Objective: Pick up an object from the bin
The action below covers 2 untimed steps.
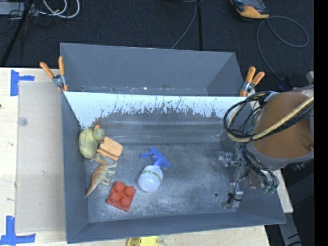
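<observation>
The gripper (pixel 233 195) hangs low over the bare floor of the bin (pixel 195 188), front right; I cannot tell if it is wide or narrow. Well apart to its left lie 5 things: a red block (pixel 121 196), a white spray bottle (pixel 150 178), a tan dinosaur (pixel 100 176), then an orange block (pixel 110 149) touching a green toy (pixel 89 142).

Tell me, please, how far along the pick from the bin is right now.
Done: nothing is lifted yet; the spray bottle, red brick and toy dinosaur lie on the left of the bin floor. In hand: the end effector hangs low over the bin's bare right side, apart from them all. Left: move to one thing, grip it and raise it out.
</observation>
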{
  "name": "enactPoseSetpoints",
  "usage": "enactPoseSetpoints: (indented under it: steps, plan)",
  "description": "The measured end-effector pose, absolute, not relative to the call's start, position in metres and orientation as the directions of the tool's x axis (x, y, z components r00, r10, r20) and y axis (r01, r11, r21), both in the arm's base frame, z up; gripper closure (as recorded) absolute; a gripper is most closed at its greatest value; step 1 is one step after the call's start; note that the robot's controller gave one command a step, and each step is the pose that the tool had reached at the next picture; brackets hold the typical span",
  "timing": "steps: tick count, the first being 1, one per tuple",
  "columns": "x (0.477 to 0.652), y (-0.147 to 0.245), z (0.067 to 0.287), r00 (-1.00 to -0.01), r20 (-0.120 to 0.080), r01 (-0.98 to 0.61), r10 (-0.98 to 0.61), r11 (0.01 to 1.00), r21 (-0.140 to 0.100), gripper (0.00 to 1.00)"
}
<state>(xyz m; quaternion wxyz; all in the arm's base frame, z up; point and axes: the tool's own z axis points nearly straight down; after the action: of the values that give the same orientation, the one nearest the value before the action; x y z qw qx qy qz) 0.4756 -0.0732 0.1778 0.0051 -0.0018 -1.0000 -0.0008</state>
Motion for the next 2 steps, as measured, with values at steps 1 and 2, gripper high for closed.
enactPoseSetpoints:
  steps: [1,2]
  plan:
    - [0.477,-0.073,0.182,-1.0,0.002,0.0,0.0,1.0,0.0,0.0]
    - [0.516,-0.036,0.123,-0.996,0.002,-0.091,-0.091,0.996,0.001,0.0]
